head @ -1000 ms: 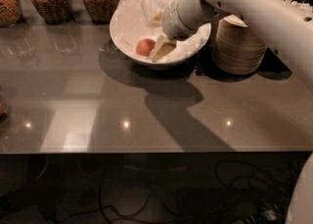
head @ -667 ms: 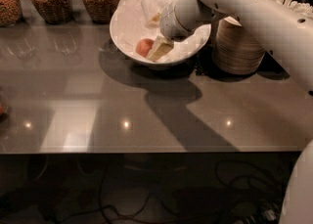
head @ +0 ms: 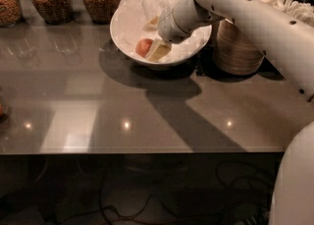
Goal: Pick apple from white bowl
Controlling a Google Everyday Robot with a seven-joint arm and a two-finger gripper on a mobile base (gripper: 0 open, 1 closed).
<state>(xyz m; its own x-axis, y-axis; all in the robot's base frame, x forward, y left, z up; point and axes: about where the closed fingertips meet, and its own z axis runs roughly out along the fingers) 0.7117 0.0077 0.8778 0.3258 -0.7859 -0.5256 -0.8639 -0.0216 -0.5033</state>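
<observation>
We see the gripper inside the white bowl, just beside the apple on crumpled paper; how wide it stands we cannot tell.

A glossy grey-brown rectangular benchtop is lit by spot reflections near its front edge. Tangled dark cables are seen on the dim floor below. The gripper is positioned near the rear edge.
</observation>
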